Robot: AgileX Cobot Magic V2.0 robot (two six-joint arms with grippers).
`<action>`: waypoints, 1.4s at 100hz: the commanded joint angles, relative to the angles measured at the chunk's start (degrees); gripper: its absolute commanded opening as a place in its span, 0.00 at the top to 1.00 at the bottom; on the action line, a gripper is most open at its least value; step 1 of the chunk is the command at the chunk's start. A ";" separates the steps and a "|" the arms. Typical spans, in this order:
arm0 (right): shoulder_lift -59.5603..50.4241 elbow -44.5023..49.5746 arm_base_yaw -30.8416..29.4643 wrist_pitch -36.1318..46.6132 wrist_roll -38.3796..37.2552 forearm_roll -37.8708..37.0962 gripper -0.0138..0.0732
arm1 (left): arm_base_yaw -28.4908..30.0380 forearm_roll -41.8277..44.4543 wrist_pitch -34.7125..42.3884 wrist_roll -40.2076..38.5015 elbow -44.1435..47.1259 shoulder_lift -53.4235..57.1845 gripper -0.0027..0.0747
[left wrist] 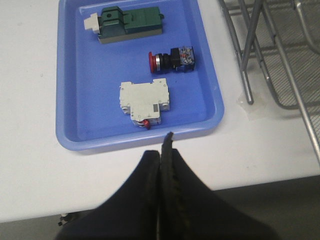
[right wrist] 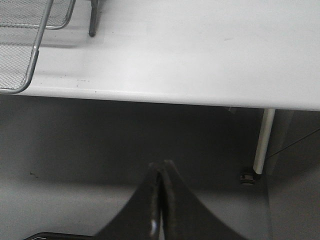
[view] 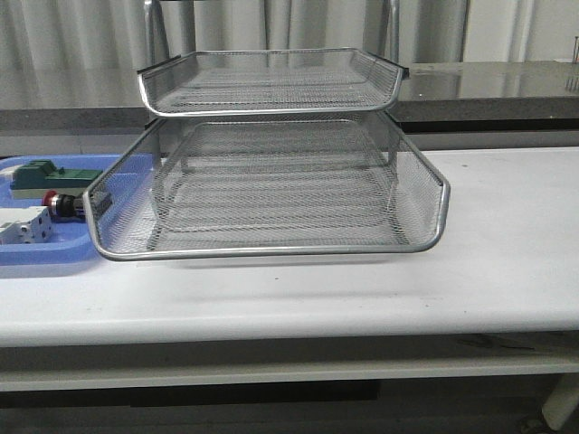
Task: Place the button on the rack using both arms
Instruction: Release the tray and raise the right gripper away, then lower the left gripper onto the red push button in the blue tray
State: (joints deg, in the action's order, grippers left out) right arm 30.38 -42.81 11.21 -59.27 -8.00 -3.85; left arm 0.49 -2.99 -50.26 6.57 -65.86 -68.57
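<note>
The button (left wrist: 171, 59), with a red head and black-and-blue rear block, lies on its side in the blue tray (left wrist: 75, 100); it also shows in the front view (view: 63, 206), partly behind the rack's mesh. The silver wire-mesh rack (view: 271, 172) stands mid-table, its lower tier slid forward; its frame shows in the left wrist view (left wrist: 270, 55) and a corner in the right wrist view (right wrist: 25, 45). My left gripper (left wrist: 163, 150) is shut and empty, above the table's front edge, short of the tray. My right gripper (right wrist: 162, 167) is shut and empty, off the table's front edge. Neither arm shows in the front view.
A green-topped block (left wrist: 127, 22) and a white terminal block (left wrist: 144, 101) lie in the blue tray beside the button. The tray (view: 54, 249) sits at the table's left, just left of the rack. A table leg (right wrist: 262, 145) stands below the right edge.
</note>
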 commanded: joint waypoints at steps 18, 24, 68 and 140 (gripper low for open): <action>0.13 -1.91 -0.22 2.91 0.01 -1.24 0.92 | 0.05 0.06 2.13 8.32 -4.56 -4.52 0.95; 0.13 -1.91 -0.22 2.91 0.01 -1.24 0.92 | 0.05 0.06 1.89 10.17 -4.56 -4.63 0.85; 0.13 -1.91 -0.22 2.91 0.01 -1.24 0.92 | 0.05 -2.38 4.82 10.58 -4.56 -4.63 0.14; 0.13 -1.91 -0.22 2.91 0.01 -1.24 0.92 | 0.05 -4.76 -2.10 34.69 -30.32 -31.53 0.16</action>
State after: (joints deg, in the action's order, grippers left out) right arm 30.38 -42.81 11.21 -59.27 -8.00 -3.85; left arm 0.49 -6.62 -51.63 38.57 -89.79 -97.94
